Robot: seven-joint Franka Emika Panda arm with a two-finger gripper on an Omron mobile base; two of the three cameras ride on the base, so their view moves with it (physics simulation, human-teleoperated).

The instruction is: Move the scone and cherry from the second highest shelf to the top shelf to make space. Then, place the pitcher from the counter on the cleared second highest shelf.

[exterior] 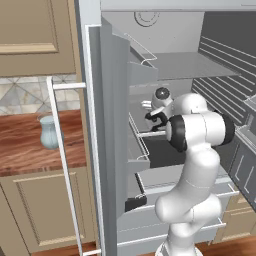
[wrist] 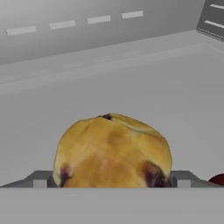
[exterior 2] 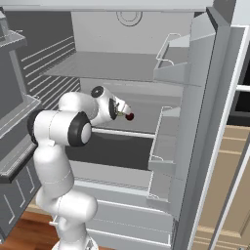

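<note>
Now the scone [wrist: 113,151] sits right between the two fingertips [wrist: 40,178] of the tool [exterior 2: 123,113] in the hand view, one tip at each side of it. The tips look to be at its flanks, but I cannot tell if they already press on it or stand a little apart. Just beside it, at the right edge, a part of the cherry [wrist: 217,179] shows. Both lie on the second highest shelf [wrist: 175,96].

To do this step well, I judge the tool should close gently on the middle of the scone, because the lump is soft and may crumble. It should then lift straight, so the cherry is not pushed and does not roll.

Farther up, the top shelf [exterior 2: 102,66] waits with free room. Well apart, the pitcher [exterior: 49,132] stands on the tabletop [exterior: 30,145]
</note>
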